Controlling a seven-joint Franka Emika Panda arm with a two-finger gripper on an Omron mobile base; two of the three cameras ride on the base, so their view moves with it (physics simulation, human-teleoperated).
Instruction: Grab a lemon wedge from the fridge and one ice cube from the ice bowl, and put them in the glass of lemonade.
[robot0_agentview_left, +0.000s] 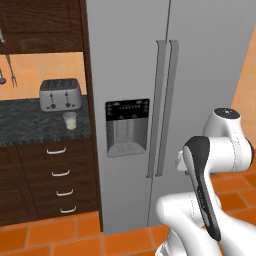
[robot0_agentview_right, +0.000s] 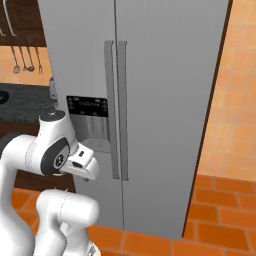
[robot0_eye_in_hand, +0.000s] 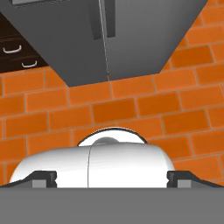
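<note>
Fridge (robot0_agentview_left: 200, 75) shut, my fingers (robot0_eye_in_hand: 112, 179) spread wide, empty; I should hook the right door's handle (robot0_agentview_left: 172, 107) squarely, then pull steadily.

Orange brick-pattern floor tiles (robot0_agentview_left: 50, 235) are spreading across the bottom, from 7 to 5 o'clock. Dark wood cabinets (robot0_agentview_left: 60, 175) with pale drawer handles are standing at 8 o'clock, carrying a speckled dark counter (robot0_agentview_left: 25, 125). An orange tiled wall (robot0_agentview_right: 235, 100) is rising at 3 o'clock.
</note>
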